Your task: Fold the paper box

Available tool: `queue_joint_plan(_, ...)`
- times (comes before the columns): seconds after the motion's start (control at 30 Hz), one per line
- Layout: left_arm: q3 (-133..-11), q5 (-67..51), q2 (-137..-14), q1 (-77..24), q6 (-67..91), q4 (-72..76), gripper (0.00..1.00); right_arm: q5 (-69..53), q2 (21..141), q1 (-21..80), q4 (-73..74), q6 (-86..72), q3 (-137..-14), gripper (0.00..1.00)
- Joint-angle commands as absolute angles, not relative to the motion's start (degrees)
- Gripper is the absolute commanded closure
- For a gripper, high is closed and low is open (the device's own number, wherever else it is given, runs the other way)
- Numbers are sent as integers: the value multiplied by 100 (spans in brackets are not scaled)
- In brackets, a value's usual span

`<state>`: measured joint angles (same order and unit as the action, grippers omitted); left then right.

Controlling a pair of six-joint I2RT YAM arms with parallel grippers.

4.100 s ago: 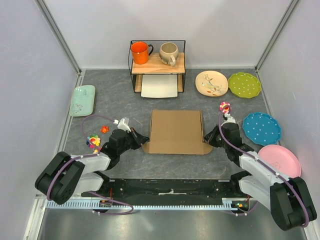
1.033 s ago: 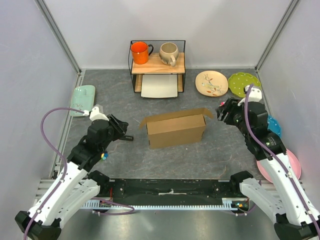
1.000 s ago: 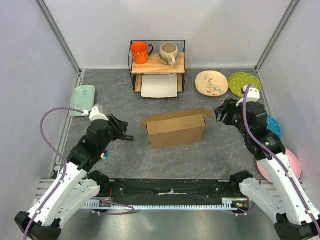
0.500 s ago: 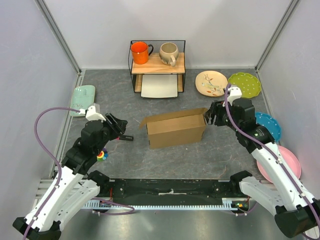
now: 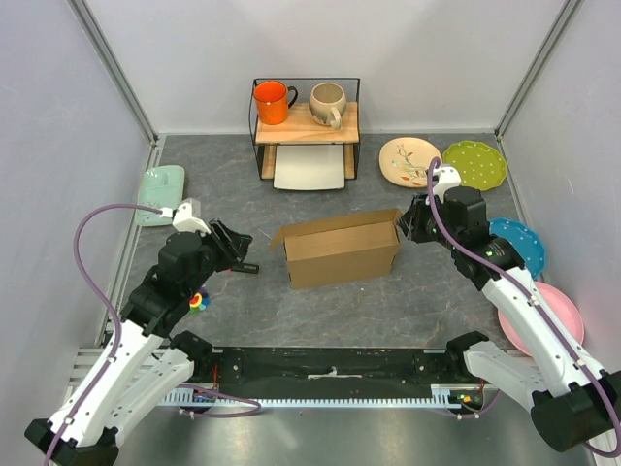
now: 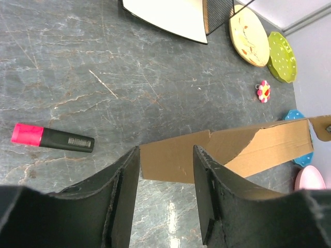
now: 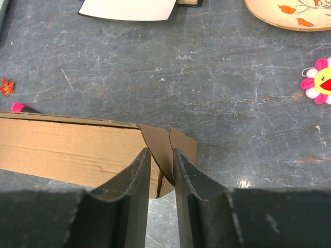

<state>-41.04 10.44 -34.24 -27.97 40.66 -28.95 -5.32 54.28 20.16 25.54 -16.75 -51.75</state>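
The paper box [image 5: 340,250] is plain brown cardboard, standing as an open-ended sleeve in the middle of the grey table. My right gripper [image 5: 408,225] is at its right end. In the right wrist view its jaws [image 7: 161,153] have narrowed around the box's end flap [image 7: 160,140]; the flap leans on the right finger [image 7: 192,178], and a gap shows beside the left one. My left gripper [image 5: 246,258] hangs open just left of the box. In the left wrist view the left gripper [image 6: 165,154] has a cardboard flap [image 6: 170,163] showing beyond its fingertips, untouched.
A pink-capped marker [image 6: 51,138] lies left of the box. A wire rack [image 5: 306,121] with two cups and a white tray [image 5: 310,167] stands behind. Plates sit at right: cream [image 5: 410,161], green [image 5: 475,165], blue [image 5: 519,248]. A mint tray [image 5: 160,192] is far left.
The box, flat four seconds ago, now stands opened. Over the last second my right gripper moved left onto the box's right flap and its jaws narrowed. The left arm barely shifted.
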Motion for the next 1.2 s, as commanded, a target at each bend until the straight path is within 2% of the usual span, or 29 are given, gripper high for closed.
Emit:
queue_joint_plan(0.0,-4324,695,-3515,-2760,3709,-2566,48,-615,5353,2048,2312,-1731,-5142,73)
queue_joint_plan(0.23,-4386,229,-3735,-2760,3219,-2356,49,-607,5335,2057,2382,-1828,-5107,78)
queue_joint_plan(0.4,-4280,-289,-3919,-2760,2839,-1769,44,-606,5335,2083,2434,-1881,-5098,79)
queue_joint_plan(0.7,-4289,-1318,-4095,-2760,2224,-1143,44,-598,5335,2118,2452,-1899,-5071,80)
queue_joint_plan(0.8,-4324,-1362,-4245,-2760,2031,-1186,50,-606,5344,2136,2452,-1907,-5080,80)
queue_joint_plan(1.0,-4403,-1388,-4465,-2769,1951,-1265,55,-615,5335,2153,2443,-1942,-5080,81)
queue_joint_plan(1.17,-4403,-1556,-4535,-2769,1863,-1353,64,-642,5379,2153,2496,-2013,-5141,82)
